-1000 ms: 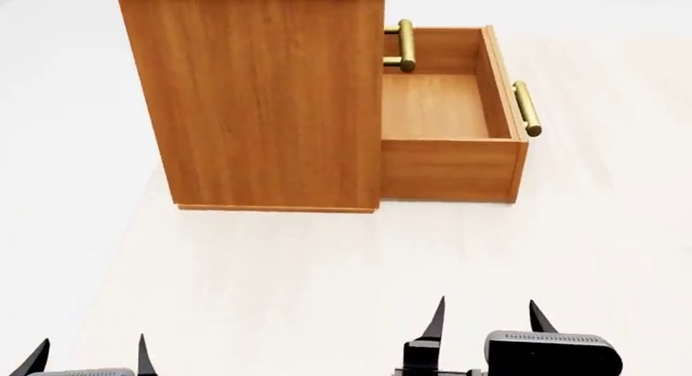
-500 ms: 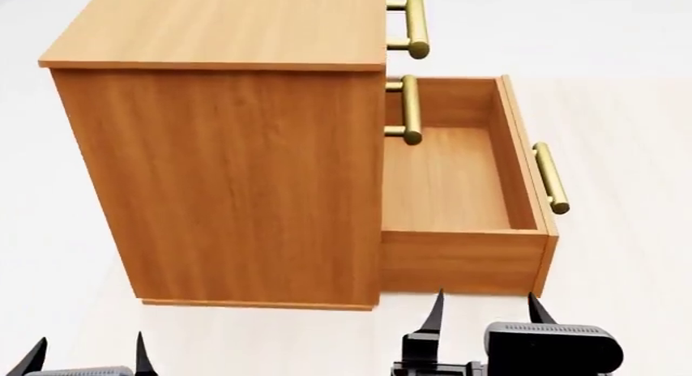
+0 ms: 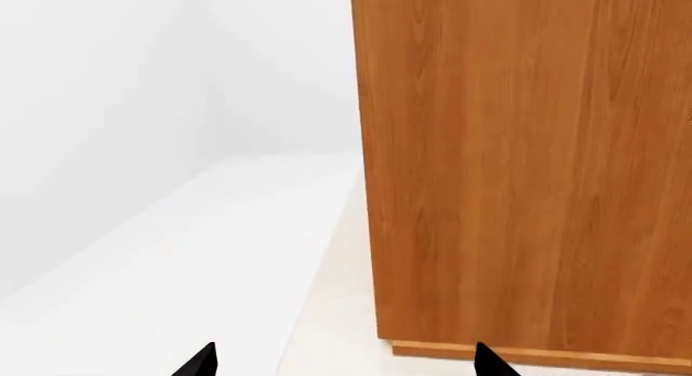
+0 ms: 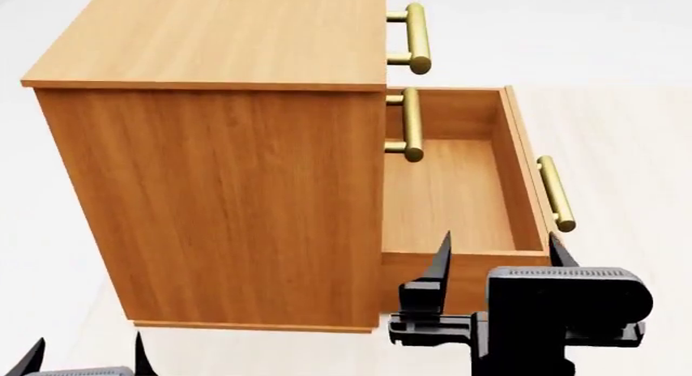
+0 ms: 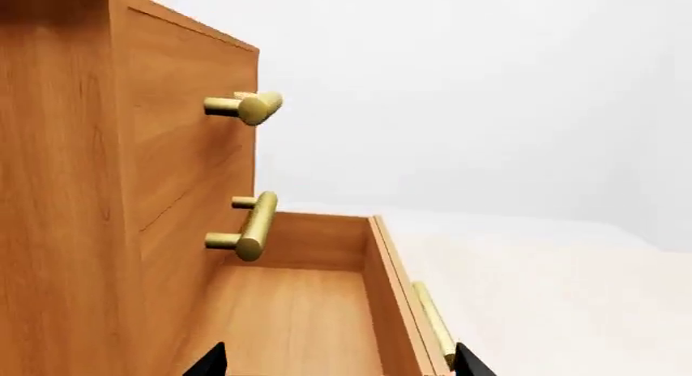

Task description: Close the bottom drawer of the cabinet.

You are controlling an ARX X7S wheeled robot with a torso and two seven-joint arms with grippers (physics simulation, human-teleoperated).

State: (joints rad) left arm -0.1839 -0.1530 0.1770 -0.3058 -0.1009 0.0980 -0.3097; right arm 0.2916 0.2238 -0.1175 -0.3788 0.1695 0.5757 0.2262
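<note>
The orange-brown cabinet (image 4: 216, 173) stands in front of me, its side facing me. Its bottom drawer (image 4: 449, 202) is pulled out to the right and is empty inside, with a brass handle (image 4: 556, 194) on its front. The two upper drawers are shut, their brass handles (image 4: 414, 37) sticking out. My right gripper (image 4: 500, 254) is open and empty, raised before the drawer's near side wall. In the right wrist view the drawer (image 5: 292, 319) lies between the open fingertips. My left gripper (image 4: 84, 356) is open and empty, low by the cabinet's near left corner (image 3: 519, 173).
The cabinet stands on a pale floor (image 4: 638, 133) with white surroundings. The floor runs on to the right of the drawer front and to the left of the cabinet (image 3: 162, 254).
The view has drawn closer to the cabinet, which now looks larger. My right gripper has risen and now stands before the open drawer's near side wall. The drawer stays pulled out.
</note>
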